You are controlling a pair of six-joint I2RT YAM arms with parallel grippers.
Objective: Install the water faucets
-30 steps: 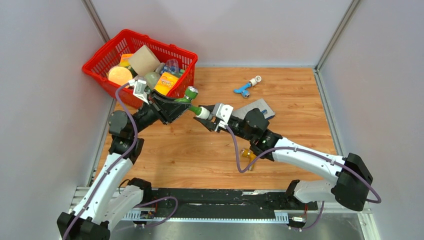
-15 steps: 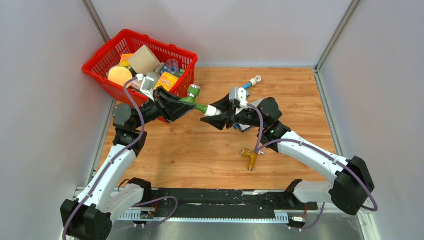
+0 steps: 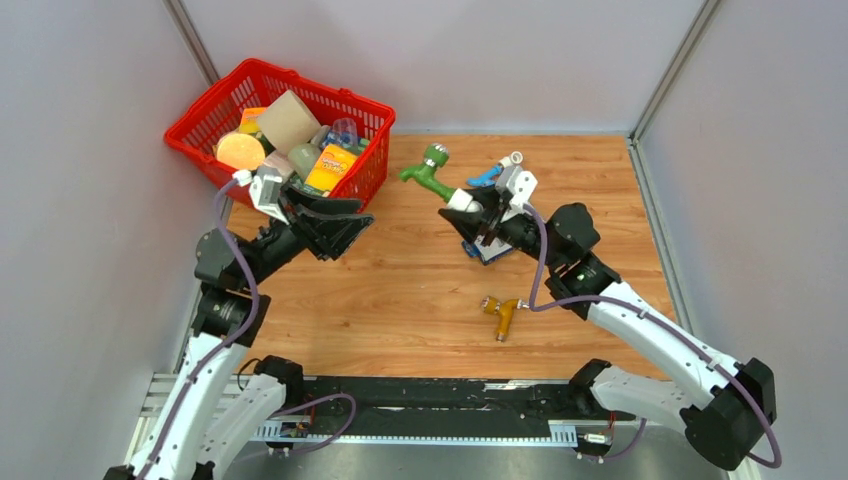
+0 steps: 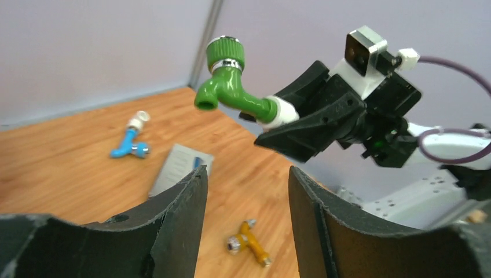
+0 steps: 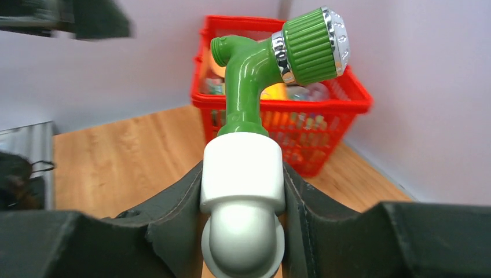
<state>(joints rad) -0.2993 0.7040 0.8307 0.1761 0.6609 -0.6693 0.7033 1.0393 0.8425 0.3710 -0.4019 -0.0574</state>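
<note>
Three faucets in the top view, and only one is off the worktop [image 3: 400, 290]. The green faucet [image 3: 432, 165] sits upper middle of the frame, plugged into a white elbow fitting [image 3: 460, 198] that your right hand [image 3: 472, 212] is clamped around. The blue faucet [image 3: 488, 179] lies just behind that hand, and the orange-yellow faucet [image 3: 500, 316] is lower centre, well apart from both arms. Your left hand [image 3: 338, 222] hangs in front of the red basket [image 3: 215, 105] at upper left, spread apart and empty.

From the left wrist you can see straight through the gap between your own fingers [image 4: 186, 197], with nothing in there. The green one is up top, spout pointing down-left and knob up. The blue one is at mid-left, next to a grey packet [image 4: 179, 171].

The right wrist is the clearest view. The elbow is pinched snug between both fingers and the green stem goes straight into its collar. I can't tell how deep the thread is.

My guess is you're at the tail end of fitting the green one. Next you'd either bring the left hand back for another twist on the body, or set the assembly down somewhere bare and go for the orange-yellow one, which has the clearest approach.
</note>
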